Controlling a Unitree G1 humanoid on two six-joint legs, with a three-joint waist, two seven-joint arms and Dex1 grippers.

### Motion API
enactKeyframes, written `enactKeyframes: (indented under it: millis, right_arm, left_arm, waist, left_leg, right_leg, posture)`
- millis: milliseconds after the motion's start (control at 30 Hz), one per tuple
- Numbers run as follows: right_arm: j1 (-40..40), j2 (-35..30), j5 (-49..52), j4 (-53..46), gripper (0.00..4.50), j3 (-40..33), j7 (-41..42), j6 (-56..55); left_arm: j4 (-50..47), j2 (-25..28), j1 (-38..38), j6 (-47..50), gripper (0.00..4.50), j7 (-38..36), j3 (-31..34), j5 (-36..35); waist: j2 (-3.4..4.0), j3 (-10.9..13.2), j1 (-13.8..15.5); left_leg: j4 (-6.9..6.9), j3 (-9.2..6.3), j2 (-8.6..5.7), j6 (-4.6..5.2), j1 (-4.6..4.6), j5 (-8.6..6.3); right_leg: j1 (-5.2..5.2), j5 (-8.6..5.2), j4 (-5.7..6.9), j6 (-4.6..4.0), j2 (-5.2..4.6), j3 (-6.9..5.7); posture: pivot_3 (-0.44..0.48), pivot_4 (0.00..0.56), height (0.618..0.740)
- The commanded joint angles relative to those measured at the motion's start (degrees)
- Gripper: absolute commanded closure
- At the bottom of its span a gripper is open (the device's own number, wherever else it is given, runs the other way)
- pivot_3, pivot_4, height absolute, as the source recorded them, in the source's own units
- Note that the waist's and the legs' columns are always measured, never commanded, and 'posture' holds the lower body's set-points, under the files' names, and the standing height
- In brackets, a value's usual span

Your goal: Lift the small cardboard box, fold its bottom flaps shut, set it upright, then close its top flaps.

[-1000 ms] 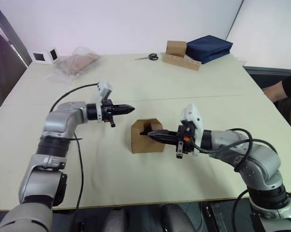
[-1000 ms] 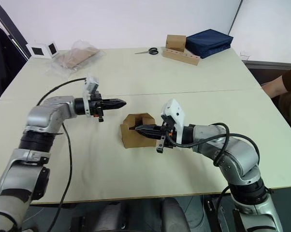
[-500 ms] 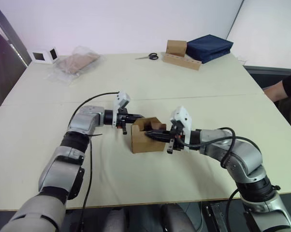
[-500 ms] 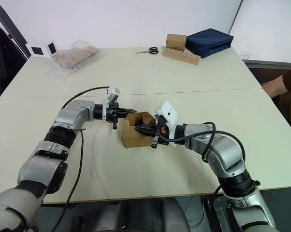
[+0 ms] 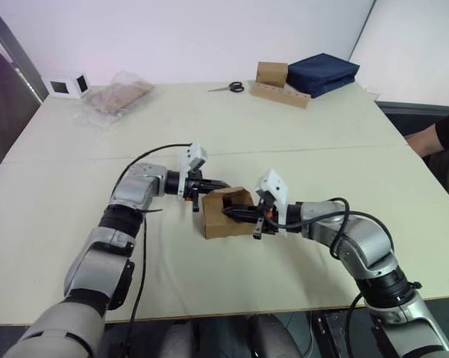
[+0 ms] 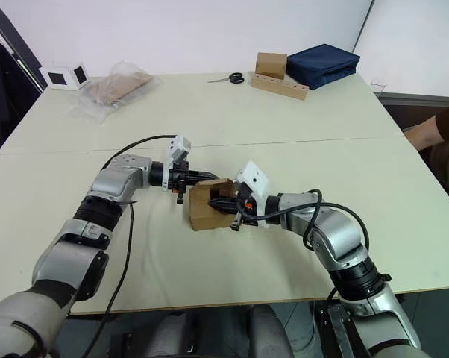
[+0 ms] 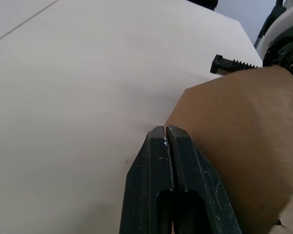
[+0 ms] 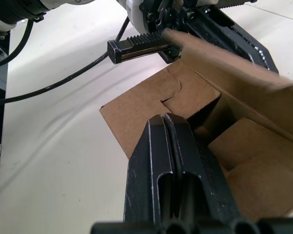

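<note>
The plain brown corrugated small cardboard box (image 5: 226,214) sits on the pale cream desk (image 5: 232,134) near the middle of the head views, its open end facing up with the top flaps (image 5: 236,196) raised and partly leaning inward.

The left end effector (image 5: 217,184) comes in from nine o'clock, its two black fingers clenched together with nothing between them, tips pressed against the box's outer wall near its upper left edge.

The right end effector (image 5: 234,215) reaches in from three o'clock; its fingers (image 8: 172,146) are likewise pressed shut on nothing and lie inside the open box, over the folded panels of its floor.

Toward twelve o'clock, well apart from the box, lie a pair of scissors (image 5: 230,88), a tan box with a holed cardboard strip (image 5: 278,83) and a dark blue fabric bag (image 5: 322,73).

At ten o'clock rest a clear plastic bag of brown items (image 5: 118,95) and a white cube with a dark window (image 5: 68,85).

A person's arm (image 5: 432,139) shows at the three o'clock edge.
</note>
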Motion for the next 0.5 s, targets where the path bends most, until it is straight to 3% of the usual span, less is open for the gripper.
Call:
enactKeyframes:
  millis: [33, 333, 500]
  right_arm:
    - [0.33, -0.33, -0.98, 0.49, 4.50, 0.13, 0.38, -0.40]
    - [-1.65, 0.95, -1.47, 1.86, 4.50, -0.72, 0.14, -0.54]
    - [-1.77, 1.06, -1.37, 1.26, 4.50, -1.36, -0.18, -0.35]
  left_arm:
    - [-2.38, 0.45, 0.48, -0.67, 4.48, -0.41, 0.37, 0.21]
    - [-1.47, 2.12, 0.28, -0.74, 4.48, 0.83, 2.01, 0.00]
    - [-6.75, 6.45, 2.20, 1.79, 4.48, 1.58, 5.31, -2.19]
  waist:
    - [0.00, 0.00, 0.02]
    - [0.00, 0.00, 0.00]
    - [0.00, 0.00, -0.12]
  left_leg:
    - [0.00, 0.00, 0.00, 0.00, 0.00, 0.00]
    - [0.00, 0.00, 0.00, 0.00, 0.00, 0.00]
    - [0.00, -0.01, 0.01, 0.00, 0.01, 0.00]
  right_leg:
    - [0.00, 0.00, 0.00, 0.00, 0.00, 0.00]
    - [0.01, 0.00, 0.00, 0.00, 0.00, 0.00]
    - [-0.02, 0.00, 0.01, 0.00, 0.01, 0.00]
  posture:
    - [0.000, 0.150, 0.740]
    - [0.000, 0.150, 0.740]
    - [0.000, 0.150, 0.740]
